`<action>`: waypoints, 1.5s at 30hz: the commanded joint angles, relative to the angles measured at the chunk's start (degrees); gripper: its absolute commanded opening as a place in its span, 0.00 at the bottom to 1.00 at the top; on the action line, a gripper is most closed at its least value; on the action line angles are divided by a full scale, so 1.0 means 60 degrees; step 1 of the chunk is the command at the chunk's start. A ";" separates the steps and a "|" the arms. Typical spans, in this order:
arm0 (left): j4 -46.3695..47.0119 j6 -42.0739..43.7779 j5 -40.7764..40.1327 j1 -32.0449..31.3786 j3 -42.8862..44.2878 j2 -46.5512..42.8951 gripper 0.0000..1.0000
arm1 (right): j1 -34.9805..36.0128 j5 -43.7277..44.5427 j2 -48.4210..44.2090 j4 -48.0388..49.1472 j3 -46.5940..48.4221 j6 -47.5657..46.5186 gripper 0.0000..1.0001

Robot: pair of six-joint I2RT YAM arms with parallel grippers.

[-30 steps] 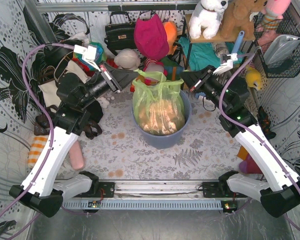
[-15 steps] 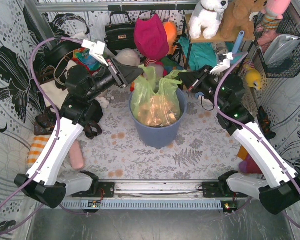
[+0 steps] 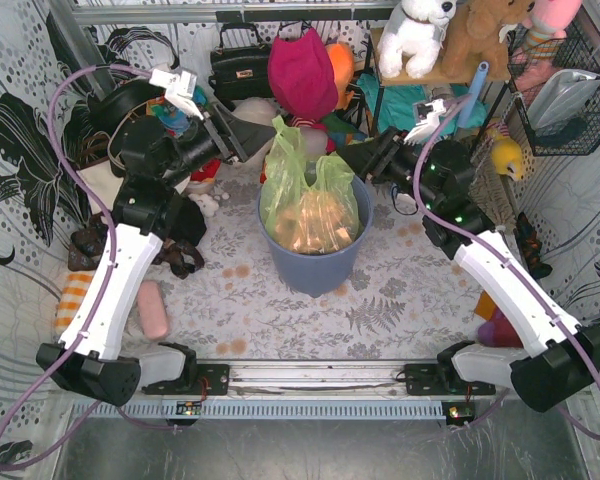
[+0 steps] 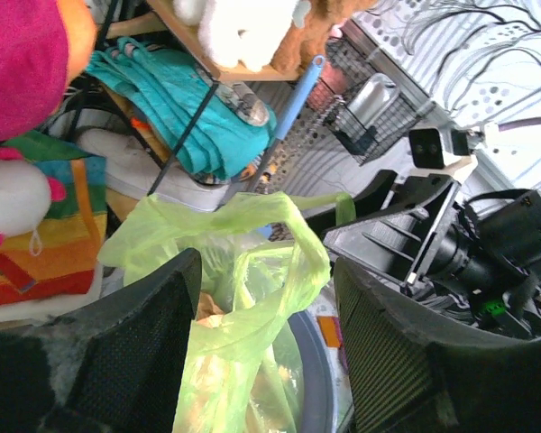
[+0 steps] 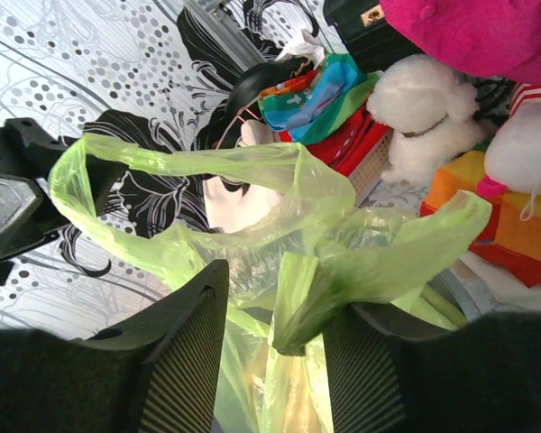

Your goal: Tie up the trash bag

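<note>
The trash bag (image 3: 305, 195), thin light-green film with orange-tan paper showing through, sits in the blue-grey bin (image 3: 315, 268). Its two handles stand up loose above the rim. My left gripper (image 3: 252, 138) hovers at the bag's upper left, open. In the left wrist view a bag handle (image 4: 252, 262) hangs between the spread fingers (image 4: 144, 343) without being pinched. My right gripper (image 3: 352, 158) is at the bag's upper right, open. In the right wrist view the green film (image 5: 252, 225) fills the gap of the right gripper (image 5: 275, 334), and one flap rests on the right finger (image 5: 406, 361).
Behind the bin stand a pink bag (image 3: 302, 72), a black handbag (image 3: 242, 65) and plush toys on a shelf (image 3: 417, 35). A wire basket (image 3: 565, 95) hangs at the right wall. A pink roll (image 3: 152, 308) lies on the patterned cloth at left.
Both grippers have opened and let go of the bag handles. The stretched bag has slackened and narrowed into the bin. Both arms have shifted slightly.
</note>
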 commanded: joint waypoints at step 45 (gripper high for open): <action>0.4760 -0.2837 0.1735 0.0279 -0.0574 -0.1018 0.66 | -0.0059 -0.1234 -0.0684 0.2768 0.0195 0.0516 0.29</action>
